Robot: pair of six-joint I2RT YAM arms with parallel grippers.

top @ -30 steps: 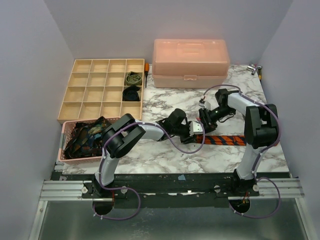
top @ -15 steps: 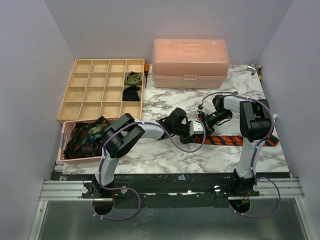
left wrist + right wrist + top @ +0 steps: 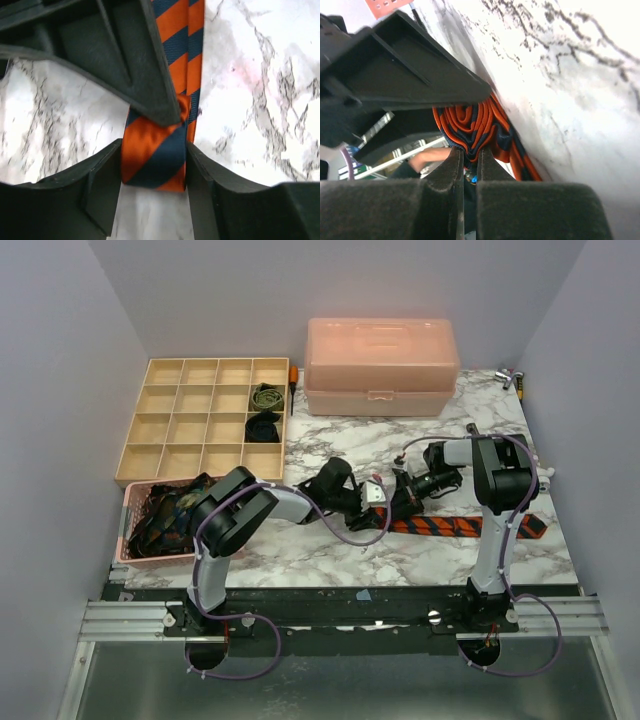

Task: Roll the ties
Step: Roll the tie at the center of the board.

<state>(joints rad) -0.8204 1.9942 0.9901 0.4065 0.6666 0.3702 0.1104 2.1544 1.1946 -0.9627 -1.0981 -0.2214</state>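
One striped tie (image 3: 150, 167) sits rolled inside the left pincer (image 3: 154, 149).

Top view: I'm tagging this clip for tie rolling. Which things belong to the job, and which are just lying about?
Job: striped tie, its roll between left gripper and right gripper; loose ties in pink basket; divided tray holding two rolled ties.
Lying about: pink box; small tools at the far right corner.

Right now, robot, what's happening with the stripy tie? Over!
Striped tie part rolled, tail flat on marble. Right gripper shut on roll's core. Left gripper opening around roll's sides. Nothing blocking.
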